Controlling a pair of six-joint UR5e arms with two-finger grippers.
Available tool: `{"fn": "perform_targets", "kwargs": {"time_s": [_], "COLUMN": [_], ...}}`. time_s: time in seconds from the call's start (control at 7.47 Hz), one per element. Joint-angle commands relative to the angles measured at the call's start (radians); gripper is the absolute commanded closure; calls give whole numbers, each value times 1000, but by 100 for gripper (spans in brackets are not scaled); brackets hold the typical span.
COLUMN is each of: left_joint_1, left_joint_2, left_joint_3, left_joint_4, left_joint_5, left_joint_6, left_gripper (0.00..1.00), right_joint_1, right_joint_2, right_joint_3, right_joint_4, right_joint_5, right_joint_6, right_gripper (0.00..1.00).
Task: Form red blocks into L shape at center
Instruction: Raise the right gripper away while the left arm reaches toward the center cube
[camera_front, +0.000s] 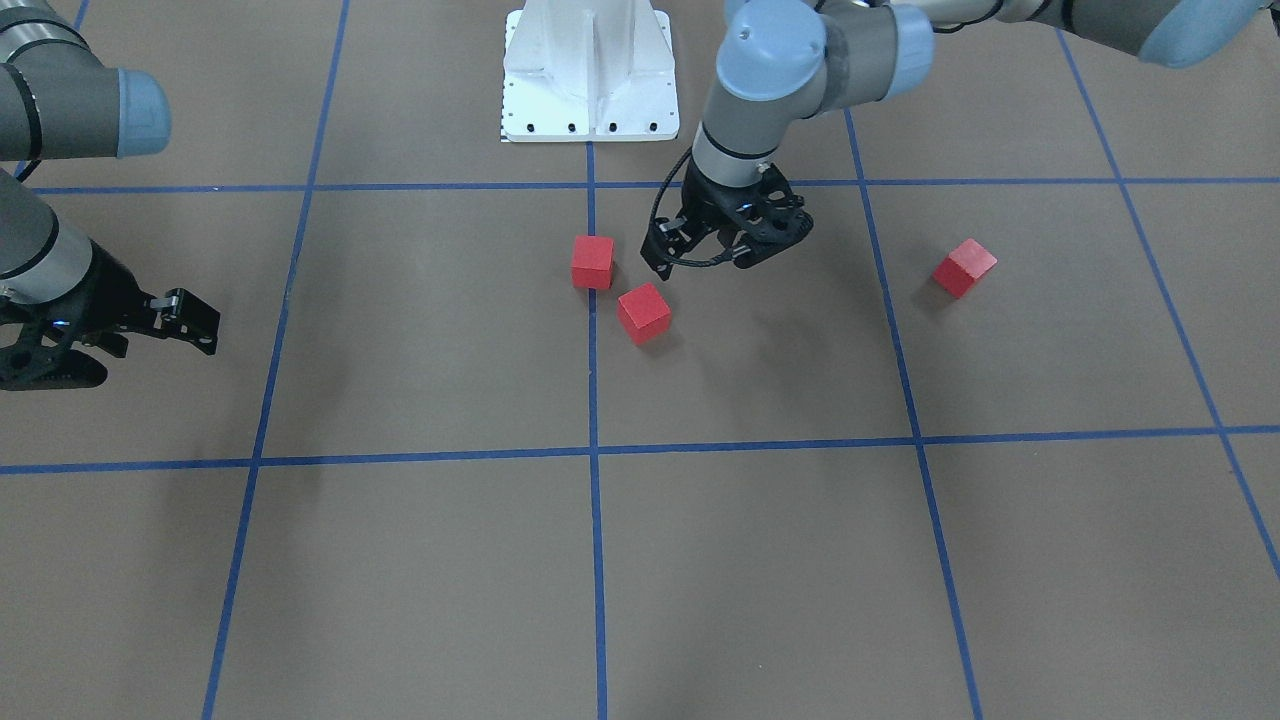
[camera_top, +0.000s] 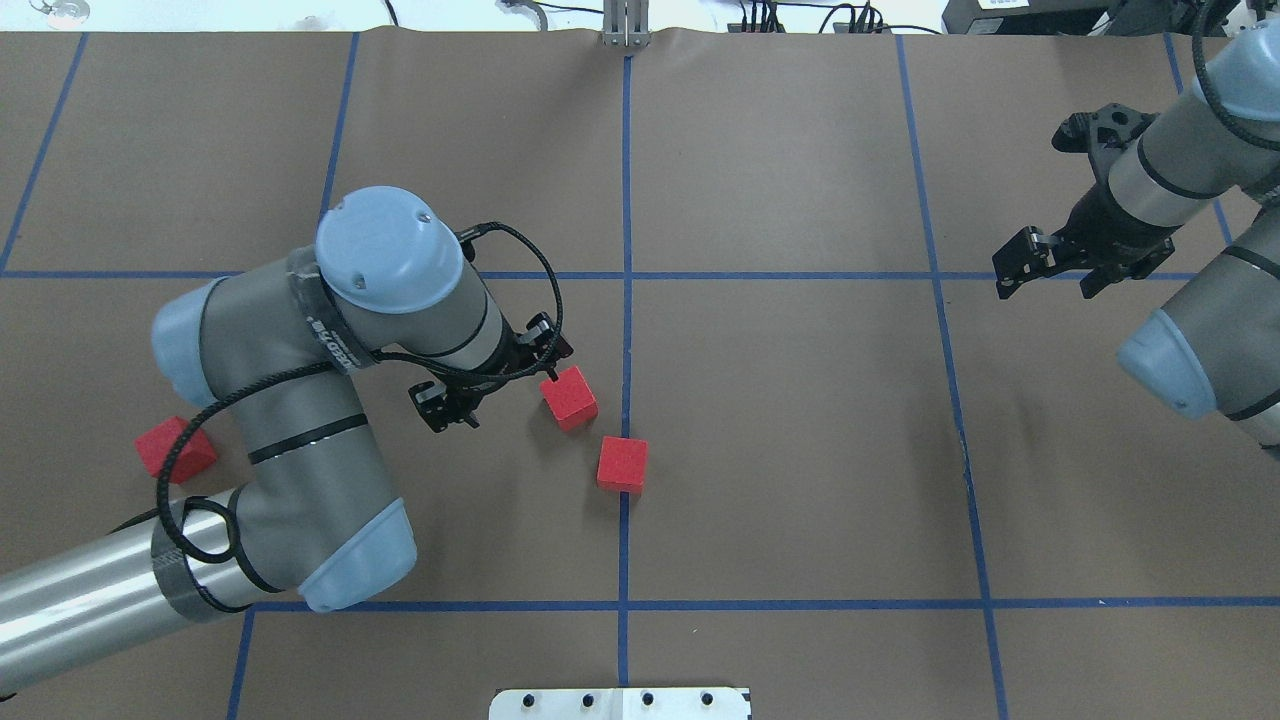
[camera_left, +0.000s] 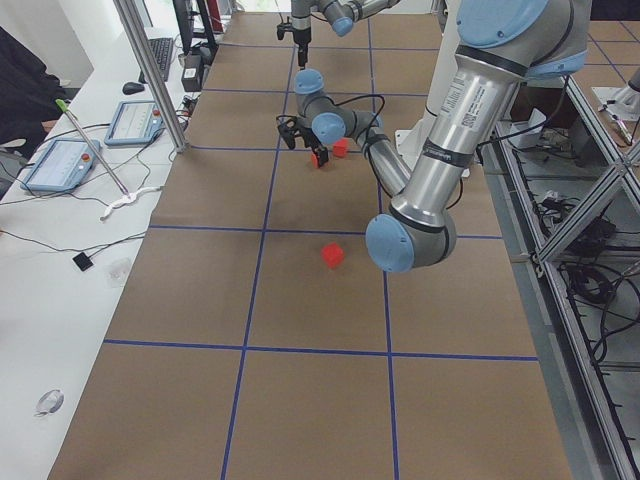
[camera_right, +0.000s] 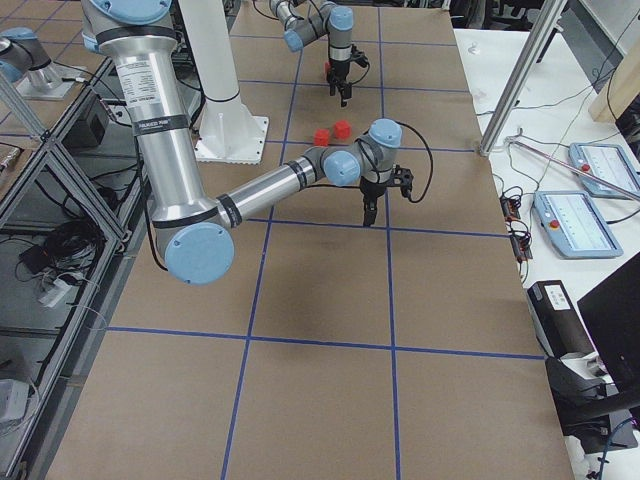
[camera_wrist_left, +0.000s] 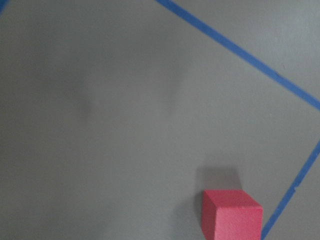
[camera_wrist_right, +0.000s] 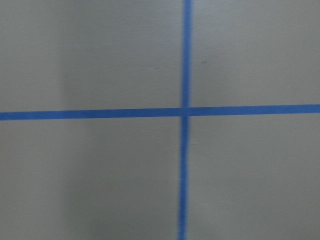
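Observation:
Two red blocks lie near the center: one (camera_top: 622, 464) (camera_front: 592, 262) on the blue center line (camera_top: 626, 340), the other (camera_top: 569, 397) (camera_front: 643, 312) just left of it, rotated. The two blocks are apart. The third red block (camera_top: 175, 450) (camera_front: 964, 267) lies far to the left, partly behind my left arm's cable. My left gripper (camera_top: 493, 384) (camera_front: 722, 252) is open and empty, hovering beside the rotated block, one fingertip near its corner. The left wrist view shows that block (camera_wrist_left: 231, 216) at the bottom edge. My right gripper (camera_top: 1055, 272) (camera_front: 130, 345) is open and empty, far right.
The white robot base plate (camera_front: 590, 110) stands at the table's near edge. The brown surface is crossed by blue tape grid lines (camera_wrist_right: 186, 112). My left arm's elbow (camera_top: 300, 450) hangs over the area between the far block and the center.

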Motion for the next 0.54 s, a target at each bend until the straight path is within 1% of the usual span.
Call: {"fn": "perform_targets", "kwargs": {"time_s": [0.0, 0.13, 0.4], "left_joint_1": [33, 34, 34], "left_joint_2": [-70, -100, -136], "left_joint_3": [96, 142, 255], "left_joint_4": [-6, -9, -88], "left_joint_5": [32, 33, 36], "left_joint_6": [-10, -6, -1], "left_gripper": [0, 0, 0], "right_joint_1": [21, 23, 23], "right_joint_2": [-28, -33, -34], "right_joint_3": [-5, -5, -5], "right_joint_4": [1, 1, 1], "right_joint_5": [9, 10, 8], "right_joint_6": [-33, -34, -34], "right_gripper": [0, 0, 0]}}
